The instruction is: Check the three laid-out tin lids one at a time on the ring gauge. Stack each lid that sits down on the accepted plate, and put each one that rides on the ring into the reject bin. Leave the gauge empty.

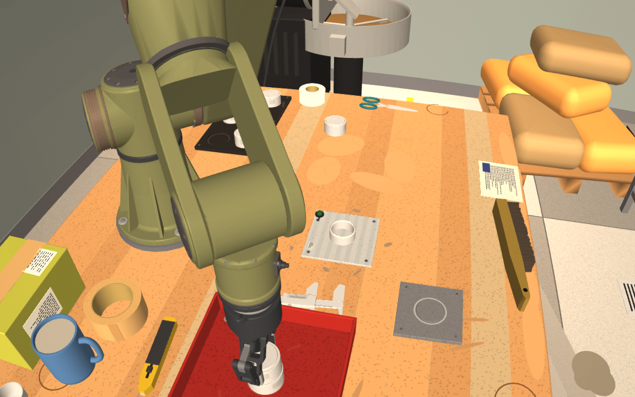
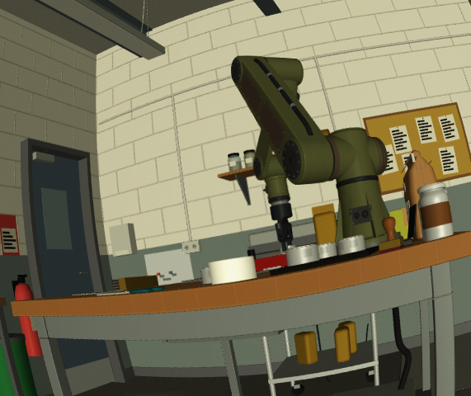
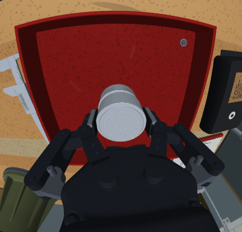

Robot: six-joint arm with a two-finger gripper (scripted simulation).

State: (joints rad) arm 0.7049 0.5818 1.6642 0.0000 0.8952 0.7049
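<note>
My gripper [image 1: 256,368] [image 3: 120,119] [image 2: 286,242] is low inside the red reject bin [image 1: 265,353] [image 3: 116,74] at the near edge of the table. A white tin lid [image 1: 271,359] [image 3: 120,118] is held in its closed fingers, resting on top of another lid [image 1: 273,382] that lies in the bin. The ring gauge [image 1: 342,232] on its ribbed plate stands empty at the table's middle. The grey accepted plate [image 1: 429,312] to its right holds nothing. One more lid [image 1: 335,125] stands far back on the table.
Behind the bin stand the arm's olive base [image 1: 147,197] and a black tray [image 1: 241,128] with lids. A caliper [image 1: 315,297] lies just beyond the bin. A utility knife [image 1: 158,353], tape roll [image 1: 115,308], blue mug [image 1: 63,348] and yellow box [image 1: 14,296] sit left.
</note>
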